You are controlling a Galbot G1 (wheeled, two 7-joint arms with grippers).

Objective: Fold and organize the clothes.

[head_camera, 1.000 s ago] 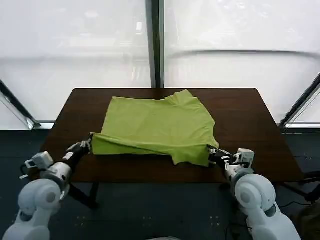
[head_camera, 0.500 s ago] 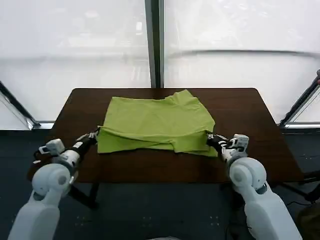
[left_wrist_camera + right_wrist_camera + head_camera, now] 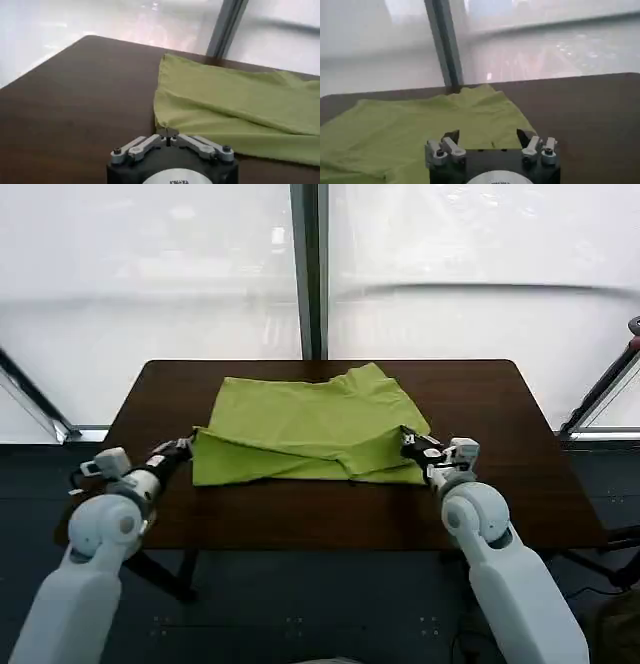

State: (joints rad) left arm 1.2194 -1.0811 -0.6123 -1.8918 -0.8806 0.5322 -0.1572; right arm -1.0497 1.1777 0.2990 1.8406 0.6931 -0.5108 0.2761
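Note:
The lime yellow-green T-shirt (image 3: pixel 310 424) lies flat in the middle of the dark brown table (image 3: pixel 490 404), its near hem folded back over the body. My left gripper (image 3: pixel 184 450) sits low at the shirt's near left corner. In the left wrist view this gripper (image 3: pixel 167 134) is shut on the corner of the T-shirt (image 3: pixel 240 107). My right gripper (image 3: pixel 408 443) rests at the near right corner of the fold. In the right wrist view that gripper (image 3: pixel 488 136) stands open, wide apart over the green T-shirt (image 3: pixel 415 125).
Bare tabletop (image 3: pixel 65 95) runs to the left of the shirt, and more bare tabletop (image 3: pixel 590 115) to its right. A narrow strip of wood lies between the folded edge and the table's front edge. Bright windows with a dark post (image 3: pixel 312 274) stand behind the table.
Both grippers moved away from my body, carrying the shirt's near hem up over the body. The hanging fold now lies flat. The right gripper's fingers now stand apart.

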